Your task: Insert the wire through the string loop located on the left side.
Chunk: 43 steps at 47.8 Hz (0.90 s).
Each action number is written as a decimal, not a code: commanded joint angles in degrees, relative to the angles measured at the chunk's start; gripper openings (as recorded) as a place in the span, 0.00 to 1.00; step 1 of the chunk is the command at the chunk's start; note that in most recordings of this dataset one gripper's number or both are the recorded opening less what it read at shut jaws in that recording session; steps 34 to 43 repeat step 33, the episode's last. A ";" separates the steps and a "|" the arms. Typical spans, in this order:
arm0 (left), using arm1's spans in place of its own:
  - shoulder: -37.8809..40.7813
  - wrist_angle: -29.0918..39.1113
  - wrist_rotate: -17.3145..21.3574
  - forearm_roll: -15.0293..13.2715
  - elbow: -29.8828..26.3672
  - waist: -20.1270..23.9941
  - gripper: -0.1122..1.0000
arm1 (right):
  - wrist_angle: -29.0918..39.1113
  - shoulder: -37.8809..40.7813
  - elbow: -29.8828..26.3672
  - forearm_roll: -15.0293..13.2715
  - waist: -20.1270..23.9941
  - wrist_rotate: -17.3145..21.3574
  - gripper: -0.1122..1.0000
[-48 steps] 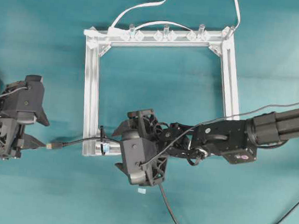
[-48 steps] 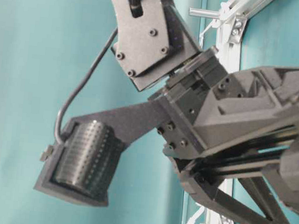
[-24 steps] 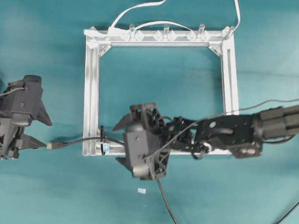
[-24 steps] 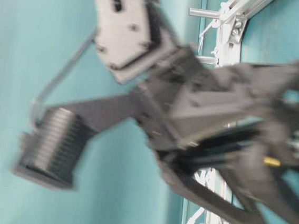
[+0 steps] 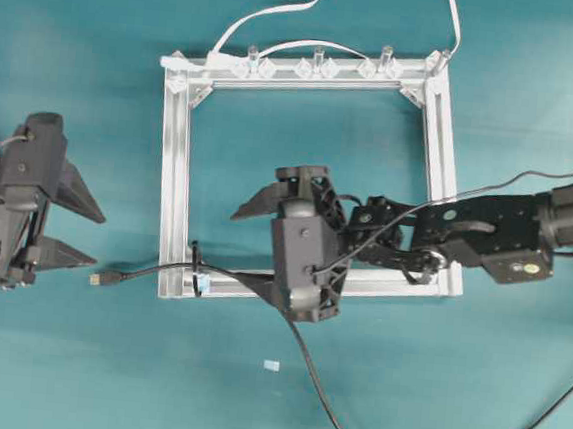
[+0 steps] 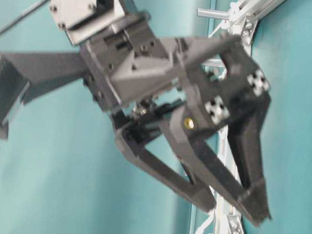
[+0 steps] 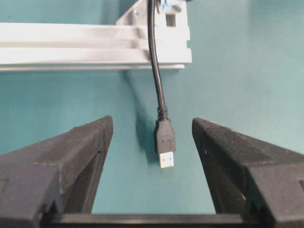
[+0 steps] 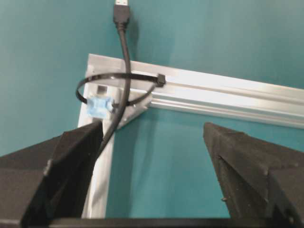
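My left tool (image 7: 152,156) stands wide open on nothing, and the plug (image 7: 165,142) sticks out just above the teal surface (image 7: 247,71) between its fingers (image 7: 76,156), touching neither. From the plug the wire (image 5: 151,269) runs to the frame (image 5: 174,185) and crosses its lower left corner. My right tool (image 8: 152,180) is also spread wide and empty, hanging over the frame's inside near that same corner. There the loop (image 8: 116,83), with a light-blue bit (image 8: 99,106) at its base, sits on the frame, and the wire passes through it. White cables (image 5: 274,13) leave the frame's far side, well away from the loop.
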 commanded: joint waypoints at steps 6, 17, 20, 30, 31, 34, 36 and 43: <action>-2.29 -0.35 0.53 2.11 -0.97 2.20 0.74 | -0.70 -3.43 0.70 -0.09 -0.18 0.26 0.90; -4.83 -0.35 0.53 4.13 -0.62 3.69 0.74 | -1.85 -4.57 1.76 -0.09 -0.09 0.35 0.90; -5.36 -0.35 0.53 4.13 -0.35 3.87 0.74 | -2.64 -4.83 2.20 -0.09 -0.18 0.35 0.90; -7.47 -0.44 0.44 4.22 0.62 3.96 0.74 | -5.36 -5.62 3.52 0.18 -0.18 0.53 0.90; -7.73 -0.44 0.44 4.13 0.70 4.04 0.74 | -5.54 -5.62 3.60 0.18 -0.18 0.53 0.90; -7.91 -0.44 0.44 4.13 0.79 3.96 0.74 | -5.89 -5.71 3.87 0.18 -0.18 0.53 0.90; -7.91 -0.44 0.44 4.13 0.79 3.96 0.74 | -5.89 -5.71 3.87 0.18 -0.18 0.53 0.90; -7.91 -0.44 0.44 4.13 0.79 3.96 0.74 | -5.89 -5.71 3.87 0.18 -0.18 0.53 0.90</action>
